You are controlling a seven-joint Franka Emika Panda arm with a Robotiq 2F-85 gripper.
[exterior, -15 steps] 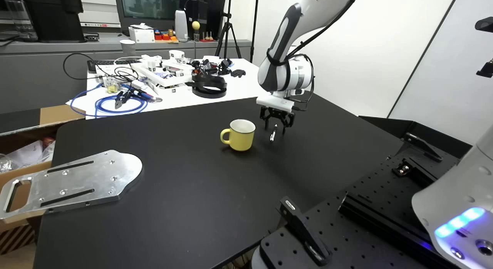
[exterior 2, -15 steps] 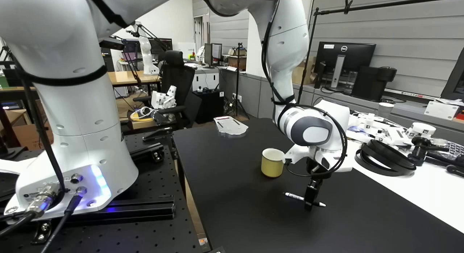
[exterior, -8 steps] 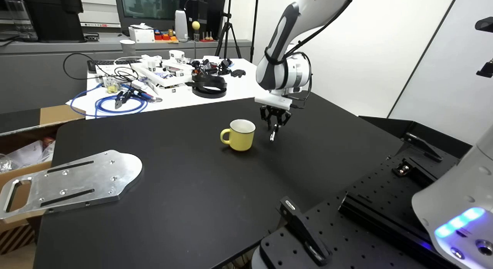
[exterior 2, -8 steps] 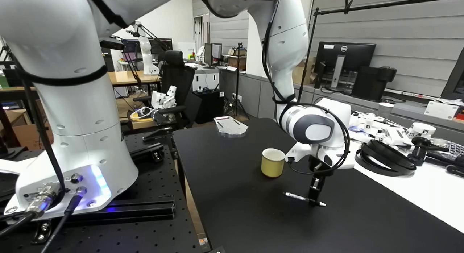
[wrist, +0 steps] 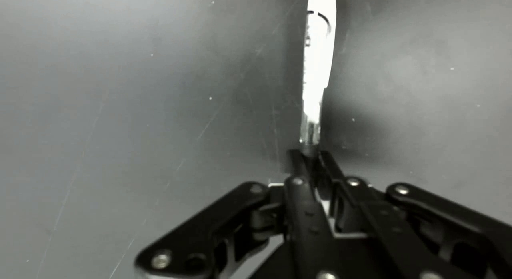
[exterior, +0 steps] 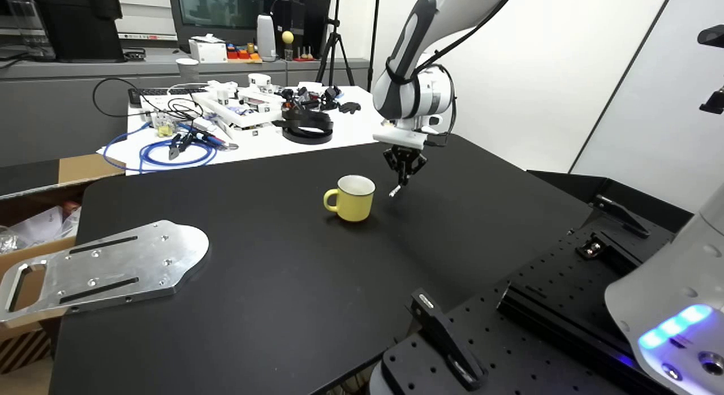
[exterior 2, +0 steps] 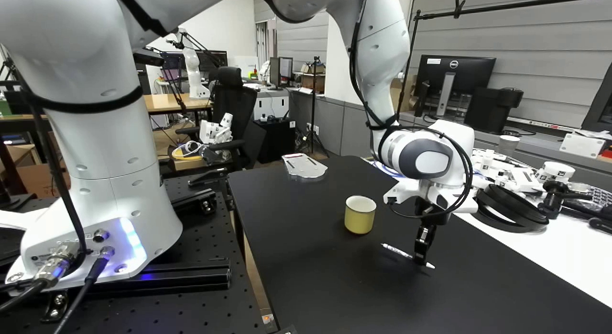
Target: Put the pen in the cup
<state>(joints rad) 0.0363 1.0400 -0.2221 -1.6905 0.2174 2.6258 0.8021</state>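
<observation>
White pen [wrist: 315, 65] in the wrist view, caught in the closed gripper [wrist: 310, 155], with clip end free. Left of it in an exterior view, upright, near the pen but apart from it: the yellow cup [exterior: 354, 202], with handle leftward. In an exterior view, nearly level pen just above or touching the dark worktop [exterior 2: 306, 257], hard to tell which, gripped toward its tapered end. For the likely lift, rise straight up well past the rim before crossing. Tip one end downward, slowly, against swivel in so off-centre a hold; centre over the mouth, then let go. Count: one pen, one cup, one gripper, one worktop, one metal plate [exterior 2: 303, 168].
</observation>
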